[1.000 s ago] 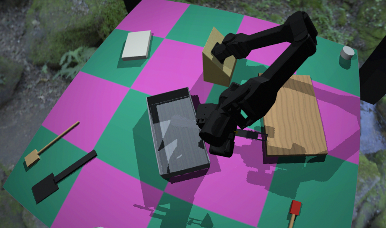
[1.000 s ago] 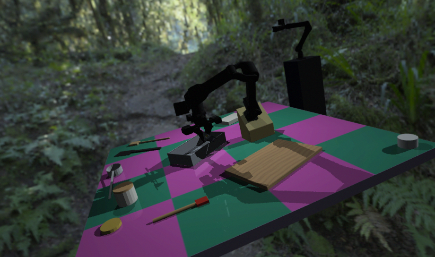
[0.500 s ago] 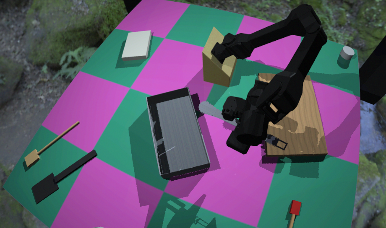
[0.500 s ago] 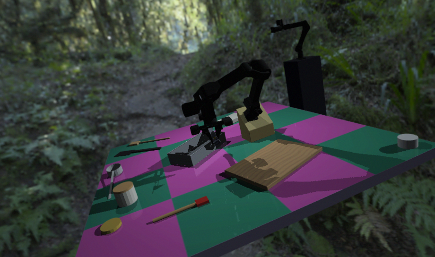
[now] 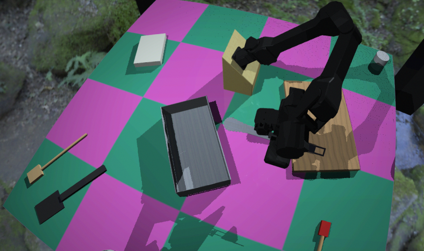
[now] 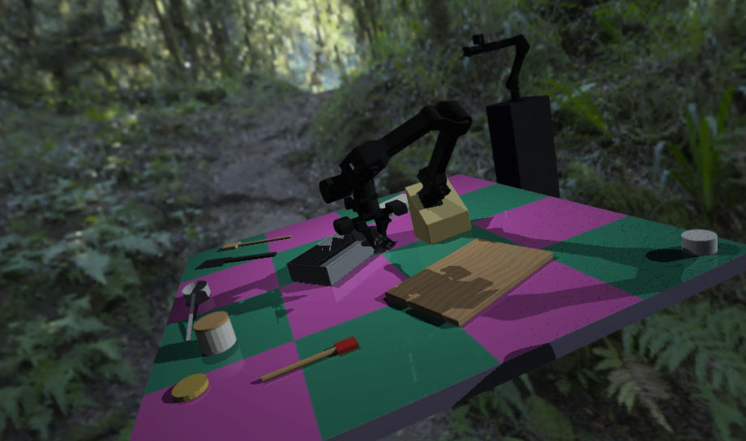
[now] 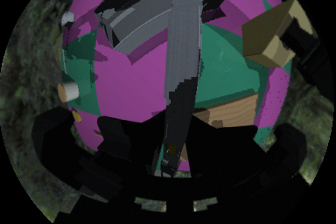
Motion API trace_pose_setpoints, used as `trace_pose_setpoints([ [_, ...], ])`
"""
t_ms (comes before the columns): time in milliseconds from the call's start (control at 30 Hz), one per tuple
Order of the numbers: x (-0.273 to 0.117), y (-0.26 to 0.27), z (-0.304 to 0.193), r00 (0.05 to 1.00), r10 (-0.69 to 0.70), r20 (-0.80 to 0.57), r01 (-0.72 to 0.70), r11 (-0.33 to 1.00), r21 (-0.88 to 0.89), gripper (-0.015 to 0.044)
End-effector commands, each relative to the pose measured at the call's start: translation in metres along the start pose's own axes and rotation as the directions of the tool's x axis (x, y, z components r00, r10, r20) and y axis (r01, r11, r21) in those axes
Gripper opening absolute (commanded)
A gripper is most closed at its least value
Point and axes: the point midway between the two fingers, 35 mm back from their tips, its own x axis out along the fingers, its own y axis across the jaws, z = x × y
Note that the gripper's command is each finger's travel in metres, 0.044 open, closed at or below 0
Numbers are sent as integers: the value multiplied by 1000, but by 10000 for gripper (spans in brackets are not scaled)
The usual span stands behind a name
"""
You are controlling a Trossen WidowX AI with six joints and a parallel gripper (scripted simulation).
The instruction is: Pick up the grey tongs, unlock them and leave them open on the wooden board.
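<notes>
The grey tongs (image 5: 236,124) (image 7: 185,46) are clear of the tin. Their broad tip end points toward the tin, and their narrow end with an open loop hangs over the board's near part in the top view. Their arms look together; their tilt is hard to tell. My gripper (image 5: 273,136) (image 6: 386,243) (image 7: 175,112) is shut on the tongs, between the tin and the board. The arm hides much of the grip. The roasting tin (image 5: 203,188) (image 6: 308,273) (image 7: 142,31) stands on the table. The wooden board (image 5: 347,160) (image 6: 512,259) (image 7: 241,109) lies flat, partly shadowed.
A yellowish wedge block (image 5: 236,74) (image 6: 440,224) stands under the arm's base. A white block (image 5: 150,49) lies beyond the tin. A black spatula (image 5: 50,206), a red-headed tool (image 5: 324,228) (image 6: 346,345) and a grey cylinder (image 5: 381,58) (image 6: 699,242) are farther out.
</notes>
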Motion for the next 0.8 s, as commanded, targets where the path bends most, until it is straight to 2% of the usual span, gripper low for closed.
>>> trace_pose_setpoints([
  [0, 0, -5, -8, 1000, 3, 9, -1, 987, -163, -150],
  [367, 4, -18, -25, 1000, -3, 29, 20, 803, -596, -150],
  [767, 8, -34, -44, 999, -5, 46, 44, 402, -915, -150],
])
